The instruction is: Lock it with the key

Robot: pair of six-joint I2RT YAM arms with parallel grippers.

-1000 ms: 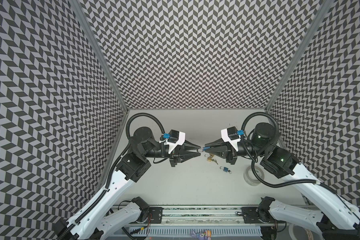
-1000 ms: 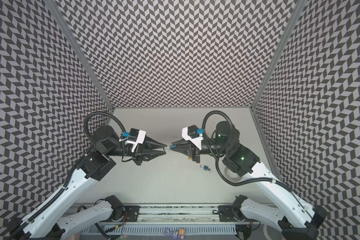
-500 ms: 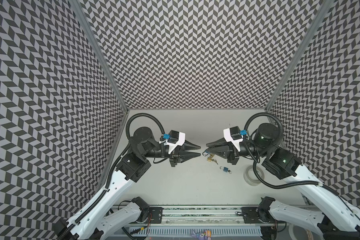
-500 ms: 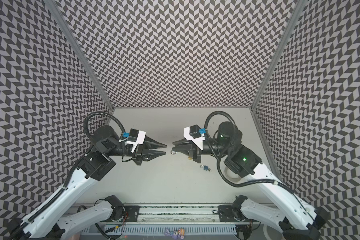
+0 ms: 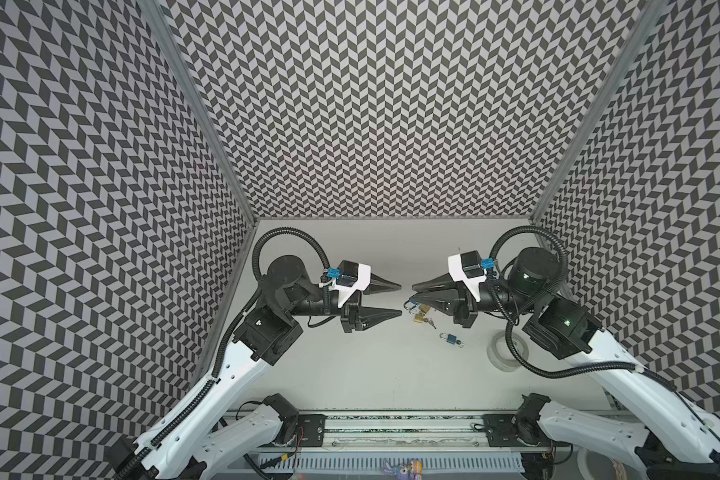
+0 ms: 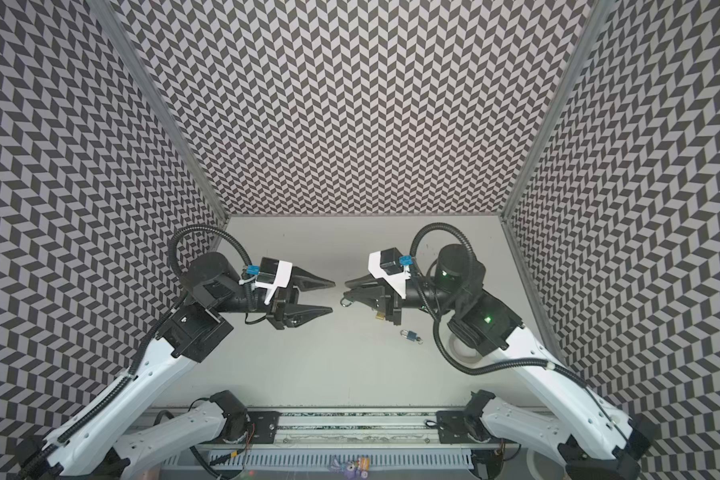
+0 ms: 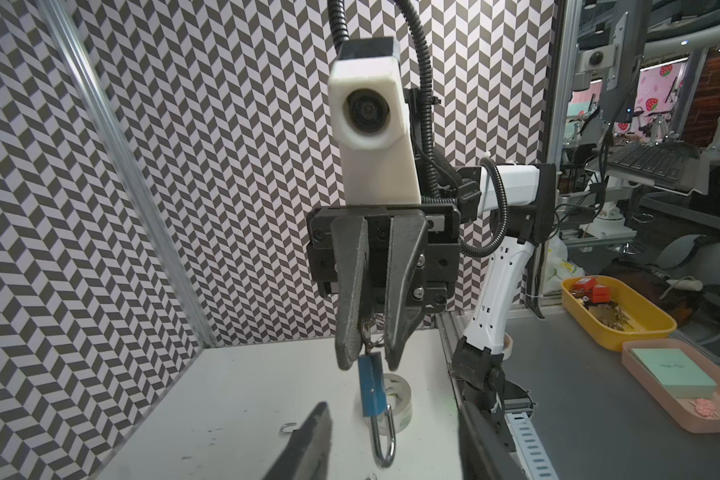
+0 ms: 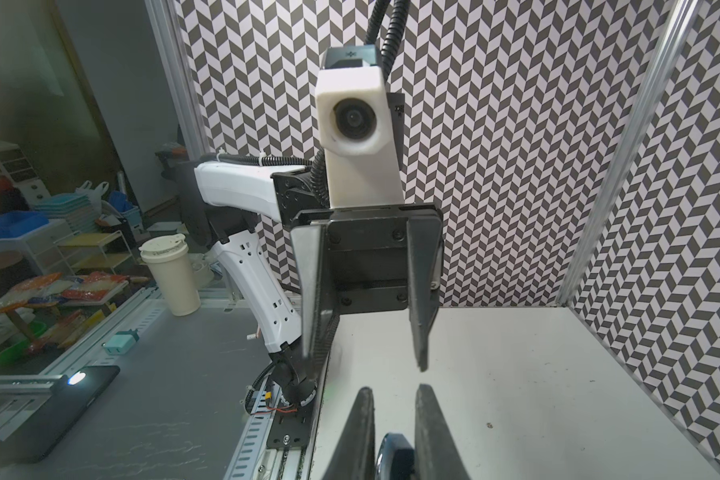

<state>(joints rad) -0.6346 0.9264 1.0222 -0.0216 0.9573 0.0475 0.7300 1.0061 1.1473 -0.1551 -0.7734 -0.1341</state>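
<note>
White tabletop (image 5: 371, 374) below, the right gripper (image 7: 368, 361) pinches the key (image 7: 366, 332), the blue padlock (image 7: 371, 386) dangling from it; the left gripper (image 5: 400, 300) gapes empty. Small, rigid, probably slippery metal: best grasped by its flat body.

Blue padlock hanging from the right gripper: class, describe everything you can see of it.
The blue padlock is a flat rectangular block, apparently painted metal, with a silvery U-shaped shackle. It hangs upside down in mid-air, shackle lowest, from what looks like its key, pinched between the fingers of the right gripper. Nothing else touches it.
</note>
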